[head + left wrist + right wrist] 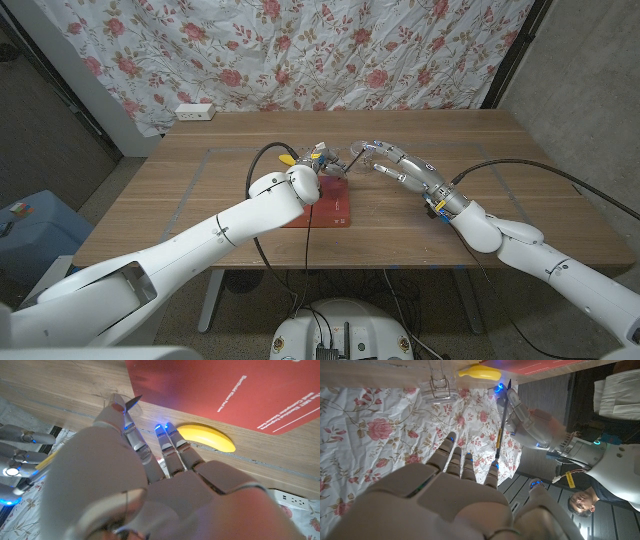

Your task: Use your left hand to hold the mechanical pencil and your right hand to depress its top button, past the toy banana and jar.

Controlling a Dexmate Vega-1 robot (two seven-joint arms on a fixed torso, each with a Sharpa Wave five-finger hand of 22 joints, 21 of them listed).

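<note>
Against the flowered curtain, above the wooden table [480, 170], the left hand [318, 160] grips the mechanical pencil [499, 435] lifted beside the toy banana [479, 371] and jar [439, 382], long axis aimed at the right hand [392, 160], whose loosely curled, empty fingers sit at its button end.

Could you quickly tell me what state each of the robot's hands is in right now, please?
Left hand: holding the slim, mostly black mechanical pencil.
Right hand: open, fingers apart near the pencil's top, holding nothing.
</note>
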